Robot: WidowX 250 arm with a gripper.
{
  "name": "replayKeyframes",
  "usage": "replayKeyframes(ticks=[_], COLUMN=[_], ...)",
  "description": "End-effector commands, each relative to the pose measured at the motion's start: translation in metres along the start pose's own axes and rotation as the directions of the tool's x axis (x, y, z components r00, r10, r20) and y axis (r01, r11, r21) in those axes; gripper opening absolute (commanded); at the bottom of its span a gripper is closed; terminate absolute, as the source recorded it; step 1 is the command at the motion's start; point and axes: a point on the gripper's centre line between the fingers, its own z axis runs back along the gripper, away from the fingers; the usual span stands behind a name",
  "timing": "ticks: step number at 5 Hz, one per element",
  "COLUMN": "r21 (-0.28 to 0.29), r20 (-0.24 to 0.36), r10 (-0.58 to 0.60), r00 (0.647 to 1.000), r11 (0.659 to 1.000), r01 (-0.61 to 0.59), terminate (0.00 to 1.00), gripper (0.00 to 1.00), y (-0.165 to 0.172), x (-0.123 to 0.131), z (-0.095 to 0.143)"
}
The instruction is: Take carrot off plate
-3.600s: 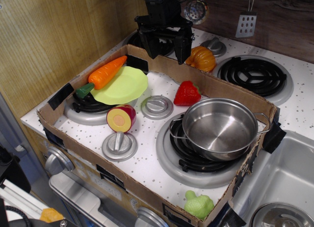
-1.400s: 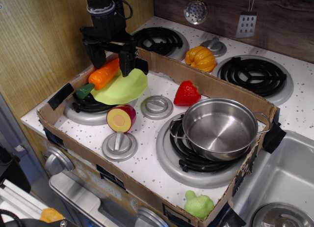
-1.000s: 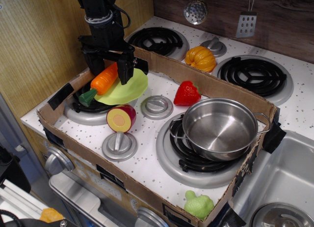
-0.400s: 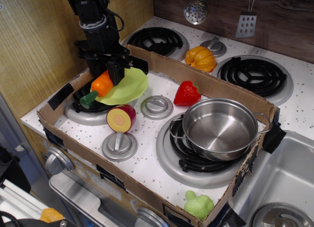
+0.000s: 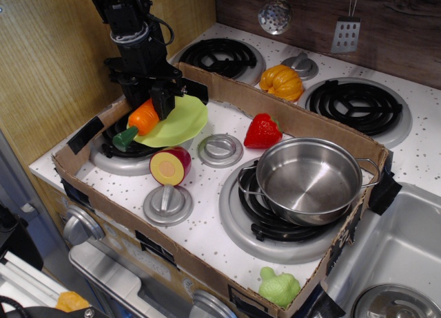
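We see a bright-orange tapered plastic carrot (image 5: 141, 118) with a dark green stub top, on a lime-green round plastic plate (image 5: 176, 122). The robot's gripper (image 5: 151, 102) is black. Around them: a red plastic strawberry (image 5: 262, 131), a ribbed orange-yellow pumpkin (image 5: 282, 81), a shiny silver steel pot (image 5: 309, 179), and a white stovetop (image 5: 207, 187) speckled grey inside a brown cardboard frame (image 5: 227, 89).

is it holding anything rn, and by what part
The end effector looks shut on the carrot, gripping its orange body near the middle; the green top end sticks out below, over the plate edge.
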Motion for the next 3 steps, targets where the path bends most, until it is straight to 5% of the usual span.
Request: replayKeyframes(ticks=[1,2,3], r21=[0.058,0.083,0.099], r20=[0.013,-0.032,-0.079], r10=[0.115,0.321,0.549], r00=[0.993,0.947,0.832], r11=[0.992,0.945,0.835], r01=[-0.116,-0.317,-0.542], terminate=[0.00,0.00,0.00], gripper=[0.00,0.00,0.00], y=[-0.022,-0.034,-0.045], x=[-0.008,-0.013,-0.015], z=[0.046,0.058,0.060])
